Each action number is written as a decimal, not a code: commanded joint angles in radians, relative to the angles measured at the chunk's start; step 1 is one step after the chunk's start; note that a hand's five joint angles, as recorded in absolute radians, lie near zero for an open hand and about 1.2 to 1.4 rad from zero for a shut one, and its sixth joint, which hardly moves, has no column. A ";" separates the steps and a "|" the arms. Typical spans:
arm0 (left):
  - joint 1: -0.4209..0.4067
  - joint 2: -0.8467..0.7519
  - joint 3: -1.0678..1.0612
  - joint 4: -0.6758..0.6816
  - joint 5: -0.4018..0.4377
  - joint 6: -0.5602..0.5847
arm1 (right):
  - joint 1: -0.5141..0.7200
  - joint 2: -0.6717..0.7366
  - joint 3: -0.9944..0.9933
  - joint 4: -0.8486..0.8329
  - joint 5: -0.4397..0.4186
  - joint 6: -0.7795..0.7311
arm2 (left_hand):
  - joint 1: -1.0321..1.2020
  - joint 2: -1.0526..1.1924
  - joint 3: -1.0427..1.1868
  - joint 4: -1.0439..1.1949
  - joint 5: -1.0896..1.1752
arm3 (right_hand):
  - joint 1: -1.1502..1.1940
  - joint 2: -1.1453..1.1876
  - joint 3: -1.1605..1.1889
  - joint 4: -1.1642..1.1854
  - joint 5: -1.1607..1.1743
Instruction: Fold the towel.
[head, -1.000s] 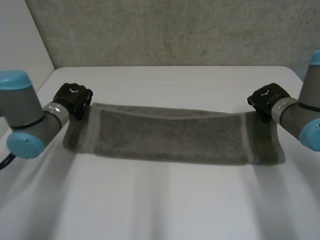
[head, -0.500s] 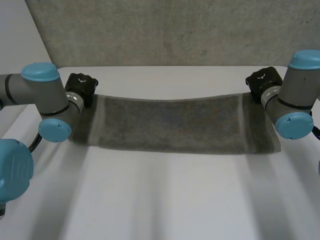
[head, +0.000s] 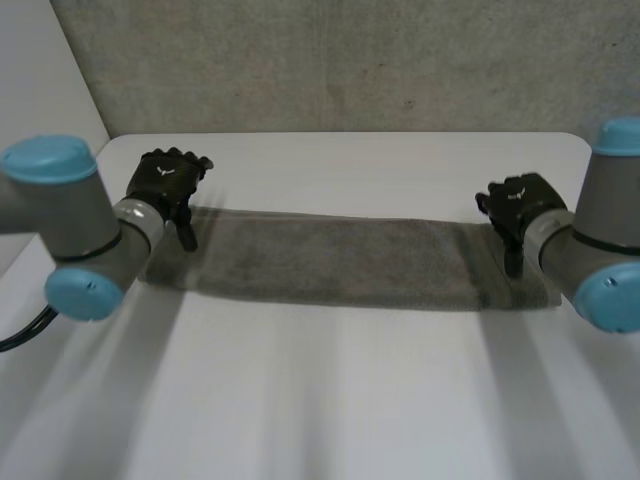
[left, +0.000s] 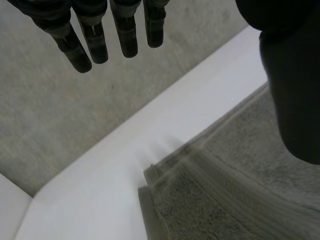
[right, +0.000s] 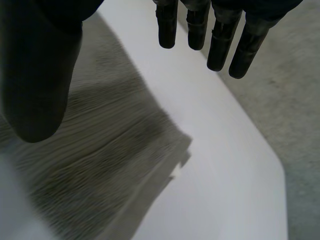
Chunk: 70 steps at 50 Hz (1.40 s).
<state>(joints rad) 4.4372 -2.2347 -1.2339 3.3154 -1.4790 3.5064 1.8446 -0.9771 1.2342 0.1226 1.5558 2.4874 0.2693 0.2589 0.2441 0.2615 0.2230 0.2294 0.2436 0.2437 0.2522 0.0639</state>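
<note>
A grey towel (head: 340, 260) lies flat on the white table (head: 330, 400) as a long folded strip running left to right. My left hand (head: 168, 183) hovers over the strip's far left corner, open, fingers (left: 100, 35) straight and apart from the thumb, nothing held. The towel corner (left: 200, 190) lies below its palm with layered edges showing. My right hand (head: 517, 208) hovers over the far right corner, open too, its fingers (right: 210, 35) spread above the towel's end (right: 100, 165).
A grey rough wall (head: 340, 60) stands behind the table's far edge. The table's rounded far right corner (right: 270, 165) lies just beyond the towel's end. Bare table surface stretches in front of the towel.
Both hands were shut on the towel's far corners, carrying that edge away from me; now both have opened and let go. The towel lies flatter and narrower.
</note>
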 joint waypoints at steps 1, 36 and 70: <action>0.002 0.173 -0.303 0.190 0.023 -0.001 | -0.028 -0.055 0.161 -0.006 -0.026 -0.010 | -0.073 -0.063 -0.048 -0.066 -0.202 | -0.055 -0.069 -0.069 -0.078 -0.064; -0.015 0.204 -0.409 0.220 0.017 -0.006 | -0.205 0.020 0.185 -0.143 -0.043 -0.024 | -0.073 -0.063 -0.048 -0.066 -0.202 | 1.167 1.153 1.153 1.144 1.158; -0.016 0.257 -0.418 0.220 0.011 -0.029 | 0.341 -0.031 -0.088 -0.242 0.006 -0.203 | -0.073 -0.063 -0.048 -0.066 -0.202 | 1.167 1.153 1.153 1.144 1.158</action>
<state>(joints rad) 4.4214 -1.9770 -1.6511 3.5358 -1.4668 3.4768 1.9566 -1.0482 1.1349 -0.0915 1.5898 2.2790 0.2693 0.2589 0.2441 0.2615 0.2230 1.3199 1.3106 1.3380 1.3370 1.1659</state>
